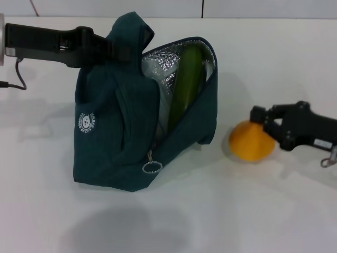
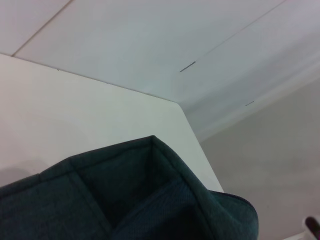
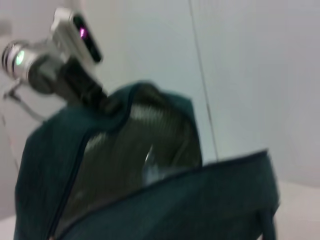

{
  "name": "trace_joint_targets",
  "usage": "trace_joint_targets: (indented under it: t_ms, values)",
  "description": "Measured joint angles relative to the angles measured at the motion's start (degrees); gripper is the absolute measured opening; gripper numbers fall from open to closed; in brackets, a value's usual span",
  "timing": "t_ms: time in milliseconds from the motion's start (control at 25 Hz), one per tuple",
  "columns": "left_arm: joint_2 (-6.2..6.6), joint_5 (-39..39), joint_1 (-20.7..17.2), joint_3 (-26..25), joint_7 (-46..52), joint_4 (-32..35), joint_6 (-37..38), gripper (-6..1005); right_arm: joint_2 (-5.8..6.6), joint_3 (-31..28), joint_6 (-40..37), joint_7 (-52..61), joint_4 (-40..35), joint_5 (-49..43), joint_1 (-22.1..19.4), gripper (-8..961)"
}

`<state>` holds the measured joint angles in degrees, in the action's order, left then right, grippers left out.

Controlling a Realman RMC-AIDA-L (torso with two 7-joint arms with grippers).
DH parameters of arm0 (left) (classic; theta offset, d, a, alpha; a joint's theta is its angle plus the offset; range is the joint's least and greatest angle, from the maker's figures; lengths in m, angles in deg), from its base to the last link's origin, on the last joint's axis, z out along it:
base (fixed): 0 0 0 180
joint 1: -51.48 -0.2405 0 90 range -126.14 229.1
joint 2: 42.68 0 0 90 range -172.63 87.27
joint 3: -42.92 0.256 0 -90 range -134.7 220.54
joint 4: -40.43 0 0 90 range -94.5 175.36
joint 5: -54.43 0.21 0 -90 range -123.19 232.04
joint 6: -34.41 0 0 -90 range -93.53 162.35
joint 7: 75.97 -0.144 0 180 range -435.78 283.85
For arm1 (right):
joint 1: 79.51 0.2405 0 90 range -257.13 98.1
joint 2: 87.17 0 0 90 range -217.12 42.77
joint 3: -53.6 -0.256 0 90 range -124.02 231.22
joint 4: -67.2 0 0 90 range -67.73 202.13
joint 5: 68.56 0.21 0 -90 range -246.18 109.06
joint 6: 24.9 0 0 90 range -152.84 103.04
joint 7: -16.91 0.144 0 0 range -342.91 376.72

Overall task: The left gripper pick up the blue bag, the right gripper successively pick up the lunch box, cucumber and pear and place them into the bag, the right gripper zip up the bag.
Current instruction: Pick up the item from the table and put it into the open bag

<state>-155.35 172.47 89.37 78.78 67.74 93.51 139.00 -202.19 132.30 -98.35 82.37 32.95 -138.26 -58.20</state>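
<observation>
So here's where we were: our left gripper (image 1: 113,50) was pinched onto the top of the blue bag (image 1: 118,137), holding it upright on the white table (image 1: 221,211) with the mouth gaping toward our right side. The cucumber (image 1: 187,84) was already inside, leaning against the foil lining. We couldn't see the lunch box anywhere, so we guessed it sat deeper in the bag. Our right gripper (image 1: 266,126) was down at the pear (image 1: 251,140), which hung just above the table a little way off the bag's open side. The fingers met the fruit, and they'd just closed on it.

What worried us: a round, smooth pear gripped from the side could roll or squirt out. Also the cucumber stood tall in the opening, so the pear might knock it or catch the flap. And the bag hung from a single pinch of fabric, so a shove could tug it loose or tip it.

View differences: only the head view showed the pear, the cucumber and the ring zip pull (image 1: 151,167). The right wrist view looked straight into the bag's mouth with the left arm behind it. The left wrist view gave just a fold of bag fabric and bare table.
</observation>
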Motion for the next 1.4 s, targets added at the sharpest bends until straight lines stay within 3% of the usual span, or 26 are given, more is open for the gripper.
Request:
trace_joint_targets:
  t_ms: [360,640,840,1000,1400]
  values:
    - [-0.13,0.0,0.0,0.1,-0.1,0.0,0.0,43,0.06,-15.3,-11.2,8.7,-0.4,0.1,1.0,36]
    - [-0.18,0.0,0.0,0.2,-0.1,0.0,0.1,43,-0.06,-20.2,-16.0,18.0,-0.2,0.2,9.2,38]
    - [-0.23,0.0,0.2,0.2,-0.1,-0.1,0.0,43,-0.88,-16.5,-16.4,19.3,1.9,0.9,16.3,39]
    - [-0.29,0.0,0.3,0.2,-0.2,-0.1,0.0,43,-1.06,-9.9,-15.9,19.4,4.9,3.4,21.2,40]
    - [-0.81,0.0,0.3,0.2,-0.4,-0.1,-0.1,44,-1.17,7.2,-7.0,19.1,6.2,9.8,24.9,42]
